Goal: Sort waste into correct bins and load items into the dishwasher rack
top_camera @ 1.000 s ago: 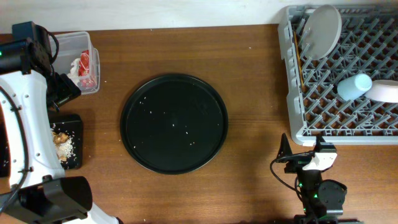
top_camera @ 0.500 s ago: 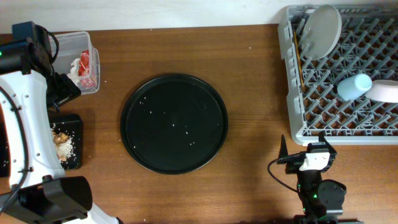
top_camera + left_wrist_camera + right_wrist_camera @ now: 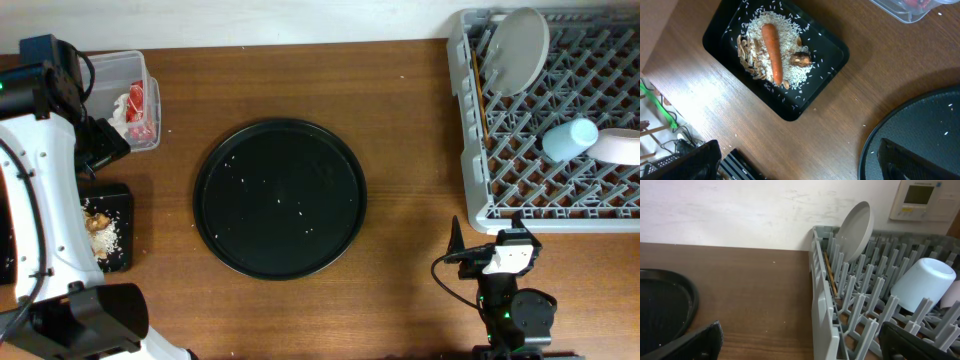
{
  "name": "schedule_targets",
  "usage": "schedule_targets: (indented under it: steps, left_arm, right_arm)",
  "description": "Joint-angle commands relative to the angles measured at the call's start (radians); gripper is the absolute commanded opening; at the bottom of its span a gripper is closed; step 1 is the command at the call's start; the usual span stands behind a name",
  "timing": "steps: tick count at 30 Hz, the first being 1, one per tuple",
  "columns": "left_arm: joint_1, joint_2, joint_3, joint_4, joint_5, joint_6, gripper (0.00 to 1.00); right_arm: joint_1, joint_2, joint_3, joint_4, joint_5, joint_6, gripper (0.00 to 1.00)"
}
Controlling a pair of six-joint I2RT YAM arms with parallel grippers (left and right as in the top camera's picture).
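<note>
Sat mid-way across the brown wooden table (image 3: 400, 120): 1 large round black tray (image 3: 280, 198) dotted with tiny white specks, backed by a white wall (image 3: 740, 210) bearing 1 beige control panel (image 3: 925, 200).

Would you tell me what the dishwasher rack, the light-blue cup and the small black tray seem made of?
Dishwasher rack: likely moulded grey plastic, matte, with thick uniform pegs.
Light-blue cup: probably plastic, smooth with soft sheen; ceramic is possible.
Small black tray: apparently thin plastic, with rounded, slightly glossy rim.
</note>
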Motion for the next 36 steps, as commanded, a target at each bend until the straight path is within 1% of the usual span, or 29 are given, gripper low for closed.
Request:
schedule_targets:
  steps: [1, 25, 36]
  left_arm:
    - [0.006, -0.013, 0.003, -0.001, -0.003, -0.012, 0.99]
    - [0.006, -0.018, 0.003, -0.001, -0.003, -0.012, 0.99]
    - [0.006, -0.232, 0.003, -0.001, -0.003, -0.012, 0.99]
  right_arm:
    - [0.003, -0.009, -0.005, -0.008, 0.023, 0.011, 0.98]
    - [0.004, -0.009, -0.005, -0.008, 0.023, 0.011, 0.98]
    - [0.004, -0.009, -0.005, -0.008, 0.023, 0.011, 0.98]
